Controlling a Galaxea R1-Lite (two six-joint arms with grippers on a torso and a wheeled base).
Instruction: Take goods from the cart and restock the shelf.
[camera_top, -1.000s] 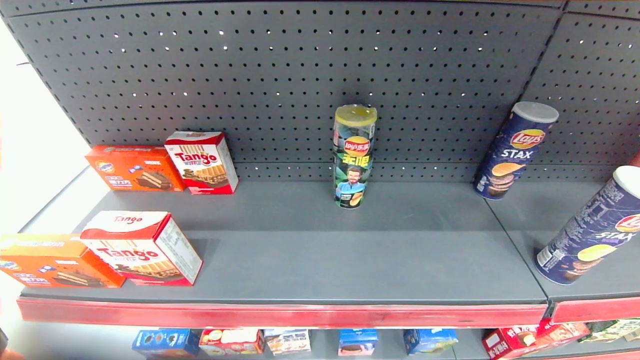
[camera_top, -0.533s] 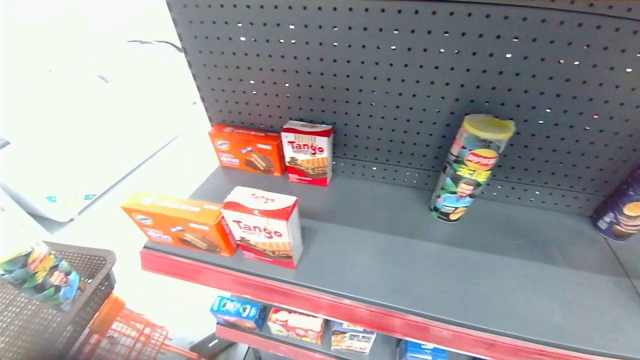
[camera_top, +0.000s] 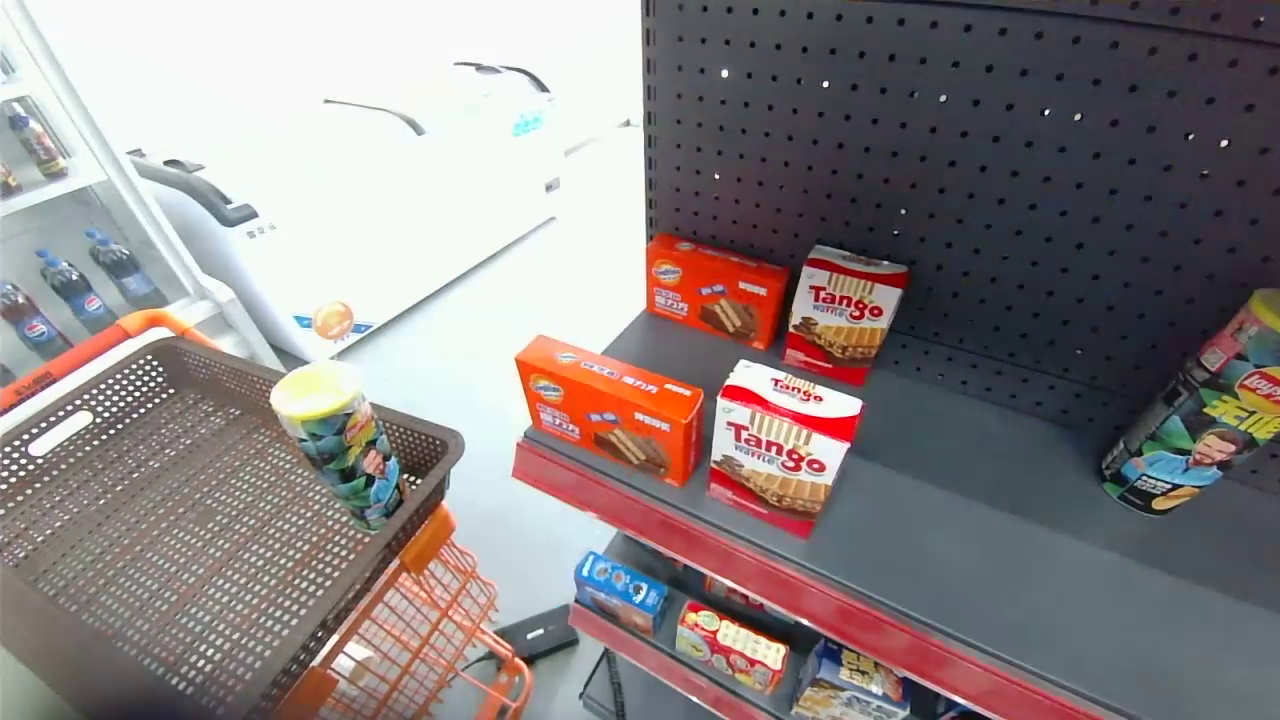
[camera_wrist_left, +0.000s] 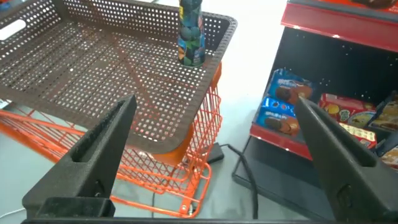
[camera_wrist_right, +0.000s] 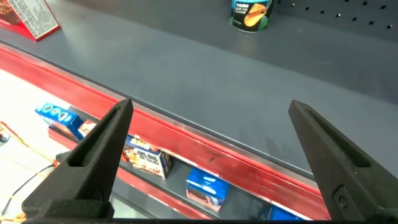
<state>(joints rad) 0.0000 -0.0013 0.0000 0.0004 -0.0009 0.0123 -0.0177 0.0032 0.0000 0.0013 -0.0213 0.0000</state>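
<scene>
Change: your head view has swung left, off the shelf (camera_top: 950, 560) onto the cart basket (camera_top: 150, 500); no goods have moved
Stock: one chip can (camera_top: 340, 445), upright in the basket corner nearest the shelf
Tools: left gripper (camera_wrist_left: 212, 102) spread, empty, facing the cart; right gripper (camera_wrist_right: 211, 107) spread, empty, above the shelf
Judgement: you are set to begin the next pick

Chip can (camera_top: 340, 445): tall tube, yellow lid, green-blue cartoon print. Stands on end on the mesh floor of the cart basket (camera_top: 120, 560), close to the corner nearest the shelf (camera_top: 1000, 560). Basket: brown perforated plastic on an orange wire frame, 8 o'clock in head view. Shelf: dark grey deck, red front lip, 4 o'clock. Matching can (camera_top: 1195, 420) stands on it at 3 o'clock, toward the rear.
</scene>
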